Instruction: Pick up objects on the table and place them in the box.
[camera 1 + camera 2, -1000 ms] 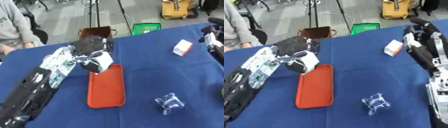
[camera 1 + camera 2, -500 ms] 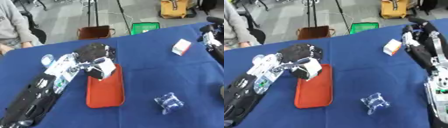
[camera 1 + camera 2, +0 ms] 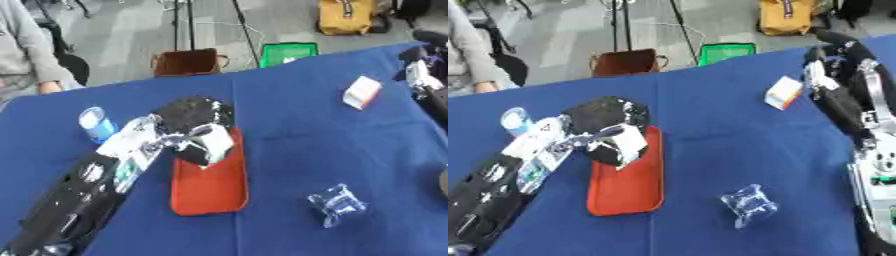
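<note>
Blue cloth table [image 3: 289, 125], slightly askew in both eye views.

Left arm enters from the lower left corner and runs up to the table's middle. Left hand [image 3: 194, 116], black, sits over the near-top end of the red-orange tray [image 3: 210, 187]. Fingers curled down round a small white box [image 3: 213, 142]; the box shows just below and in front of the knuckles, tilted, its white face toward the camera, with dark finger parts against its left and lower sides. The box hangs over the tray's upper end; cannot tell whether it touches the tray surface.

Tray is a flat oblong with rounded corners, long axis running toward the camera, lying left of the table's centre. Nothing else visible on its bare lower half.

Other things on the cloth:
- blue-and-white cylinder [image 3: 95, 123], upright, near the far left edge, just beside the left forearm
- white carton with an orange side [image 3: 361, 92], far right, well apart from the tray
- crumpled clear plastic piece [image 3: 337, 204], near right, apart from the tray's lower corner

Right arm stands along the right edge, seen best in the right eye view. Right hand [image 3: 839, 55] is raised near the far right corner, just beside the orange-sided carton but not touching it; whether its fingers are apart or together cannot be told
</note>
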Action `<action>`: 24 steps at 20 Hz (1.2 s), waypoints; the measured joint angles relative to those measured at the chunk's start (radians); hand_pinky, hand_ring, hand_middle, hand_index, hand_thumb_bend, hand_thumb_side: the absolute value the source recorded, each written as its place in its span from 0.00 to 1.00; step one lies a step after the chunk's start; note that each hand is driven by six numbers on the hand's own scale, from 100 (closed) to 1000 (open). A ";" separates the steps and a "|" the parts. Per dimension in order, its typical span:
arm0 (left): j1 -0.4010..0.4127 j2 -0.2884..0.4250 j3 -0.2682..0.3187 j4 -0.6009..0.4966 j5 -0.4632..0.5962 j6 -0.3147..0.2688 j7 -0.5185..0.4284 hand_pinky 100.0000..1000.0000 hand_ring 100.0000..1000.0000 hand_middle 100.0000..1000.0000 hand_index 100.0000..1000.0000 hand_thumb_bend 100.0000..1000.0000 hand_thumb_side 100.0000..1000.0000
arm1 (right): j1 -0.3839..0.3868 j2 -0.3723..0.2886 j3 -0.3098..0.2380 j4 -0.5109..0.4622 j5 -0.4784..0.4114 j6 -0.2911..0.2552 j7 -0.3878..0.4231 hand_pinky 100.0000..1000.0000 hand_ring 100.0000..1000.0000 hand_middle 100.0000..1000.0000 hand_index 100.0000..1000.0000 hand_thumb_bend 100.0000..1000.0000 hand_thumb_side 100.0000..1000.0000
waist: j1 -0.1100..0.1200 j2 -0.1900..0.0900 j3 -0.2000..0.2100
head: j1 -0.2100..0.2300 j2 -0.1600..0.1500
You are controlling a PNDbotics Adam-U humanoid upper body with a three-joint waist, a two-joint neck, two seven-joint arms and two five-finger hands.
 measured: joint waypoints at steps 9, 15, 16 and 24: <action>0.010 0.000 0.012 -0.035 0.033 -0.031 -0.095 0.77 0.74 0.77 0.82 0.91 0.59 | 0.000 0.000 0.000 0.000 0.000 0.000 0.000 0.66 0.47 0.58 0.83 0.00 0.45 | -0.002 0.000 0.001 | -0.001 0.000; 0.022 0.001 0.025 -0.063 0.089 -0.025 -0.142 0.80 0.76 0.79 0.84 1.00 0.68 | 0.000 0.000 0.000 0.000 0.000 0.000 0.000 0.66 0.47 0.58 0.83 0.00 0.45 | -0.002 0.000 0.004 | -0.001 0.000; 0.026 0.002 0.029 -0.069 0.104 -0.021 -0.144 0.79 0.76 0.79 0.84 1.00 0.74 | 0.000 0.000 0.000 0.000 0.000 0.000 0.000 0.66 0.47 0.58 0.83 0.00 0.45 | -0.002 0.000 0.007 | -0.001 0.000; 0.082 0.021 0.126 -0.237 0.373 0.076 -0.082 0.71 0.74 0.74 0.84 0.97 0.69 | 0.000 0.000 0.000 0.000 0.000 0.000 0.000 0.66 0.47 0.58 0.83 0.00 0.45 | -0.005 0.000 0.015 | -0.007 -0.002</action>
